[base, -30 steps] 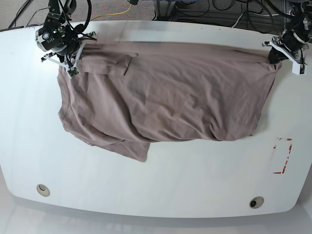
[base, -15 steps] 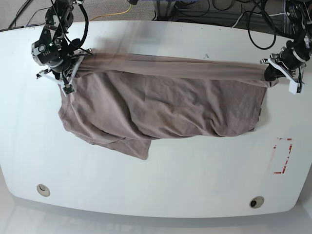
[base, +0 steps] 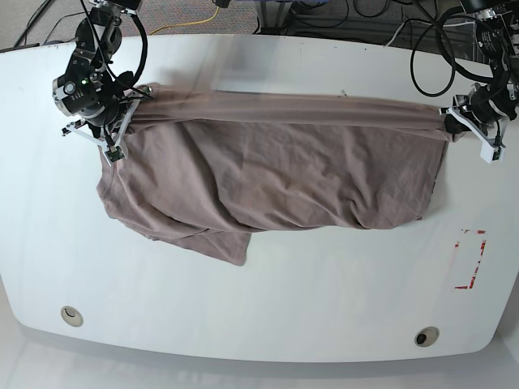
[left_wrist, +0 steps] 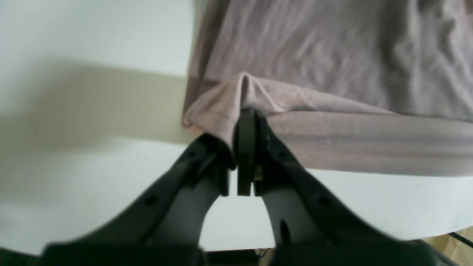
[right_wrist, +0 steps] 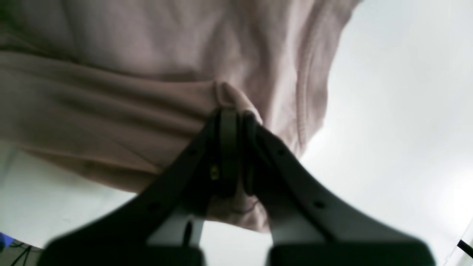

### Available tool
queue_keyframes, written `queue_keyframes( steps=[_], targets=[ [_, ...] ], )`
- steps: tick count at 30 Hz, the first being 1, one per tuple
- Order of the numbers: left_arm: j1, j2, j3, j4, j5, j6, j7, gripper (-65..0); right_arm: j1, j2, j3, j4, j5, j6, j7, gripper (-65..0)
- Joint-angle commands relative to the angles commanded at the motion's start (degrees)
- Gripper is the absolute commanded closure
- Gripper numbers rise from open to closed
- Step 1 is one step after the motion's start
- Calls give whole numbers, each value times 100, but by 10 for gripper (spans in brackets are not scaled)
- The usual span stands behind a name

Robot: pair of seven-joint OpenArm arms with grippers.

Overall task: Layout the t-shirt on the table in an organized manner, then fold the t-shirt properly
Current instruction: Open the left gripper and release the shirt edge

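Beyond the far edge of the tabletop lies a grey speckled carpet floor (base: 182,12). Tangled black cables (base: 381,16) sprawl over it, and one thin yellow cable (base: 199,22) curves across it. Soft, even light falls from above, casting faint shadows.

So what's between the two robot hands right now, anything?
In the base view, only the t-shirt: its top edge stretches taut from the right hand to the left hand, above the table.
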Motion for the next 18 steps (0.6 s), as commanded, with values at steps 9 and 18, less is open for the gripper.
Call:
queue_keyframes(
  steps=[9, 18],
  targets=[
    [-167, 9, 70, -141, 70, 0, 18, -13, -18, 0, 0, -396, 0, 0, 325, -6],
    [-378, -18, 237, -422, 70, 0, 18, -208, -211, 35, 0, -642, -18, 0, 598, -8]
  ],
)
